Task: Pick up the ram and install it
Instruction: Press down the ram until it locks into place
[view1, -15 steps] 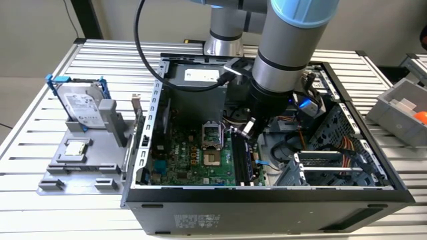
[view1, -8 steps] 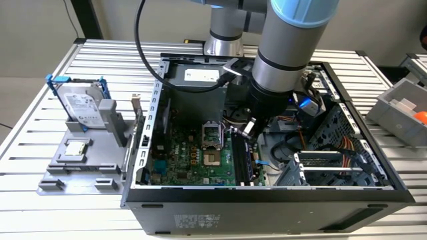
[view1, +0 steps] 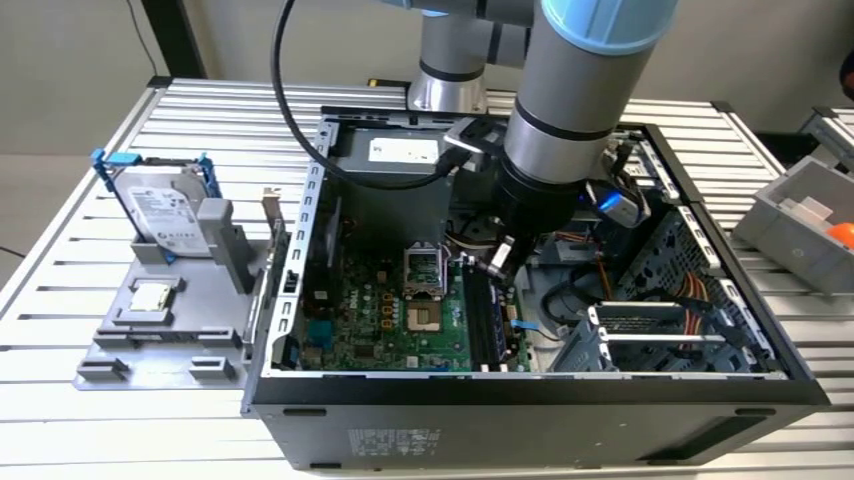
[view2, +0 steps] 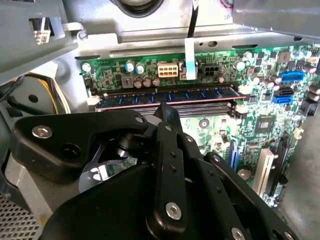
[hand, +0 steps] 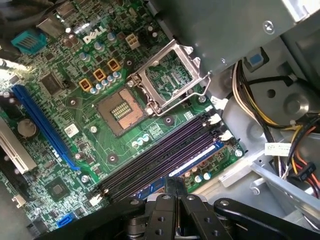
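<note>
The ram (view2: 200, 94) is a long dark blue stick with a row of chips. It lies along the slot nearest the case wall on the green motherboard (view2: 280, 55), between two white latches. In the first wrist view the ram (hand: 197, 159) runs diagonally beside the empty dark slots (hand: 160, 150). My gripper (view2: 166, 110) is shut, its black fingers pressed together with nothing between them. The gripper (hand: 173, 184) sits over the ram's middle; whether it touches the stick I cannot tell. In the exterior view the gripper (view1: 501, 258) reaches down into the open computer case (view1: 534, 395).
An open processor socket (hand: 122, 110) with its raised metal frame (hand: 170, 75) lies beside the slots. Cable bundles (hand: 280, 125) and a drive cage (view1: 654, 335) crowd the exterior view's right. Outside the case, a grey fixture (view1: 160, 345) holds a hard drive (view1: 167, 205) and a processor chip (view1: 151, 297).
</note>
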